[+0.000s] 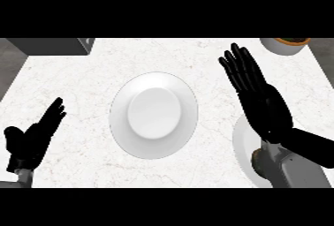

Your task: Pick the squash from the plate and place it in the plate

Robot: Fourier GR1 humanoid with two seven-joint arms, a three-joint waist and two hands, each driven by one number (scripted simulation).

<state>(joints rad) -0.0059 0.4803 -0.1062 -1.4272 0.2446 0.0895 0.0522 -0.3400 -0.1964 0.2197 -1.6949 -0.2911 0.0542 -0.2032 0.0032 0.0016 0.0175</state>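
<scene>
1. Your table [78,145] is a white marbled top filling the view. A dark grey block [55,46] sits at its far left corner, and a pale pot with a brown top [287,45] stands at the far right edge.
2. The centre plate [154,114] is the biggest item on the table, a white plate with nothing on it. Judging from the task, this is where the squash should end up.
3. A second white plate [241,141] lies near right, mostly covered by your right forearm; only its left rim shows.
4. Your right robot hand [257,99] hovers over that second plate, fingers straight and pointing far, released and holding nothing.
5. Your left robot hand [36,132] rests at the near left edge, fingers up and relaxed, also holding nothing.
6. You can see only a bit of the squash's edge, just left of your right forearm. It lies on the right plate, mostly hidden beneath your right arm, so its long axis cannot be told.
7. The right robot hand is much the nearer one, and the carry would run left to the centre plate.
</scene>
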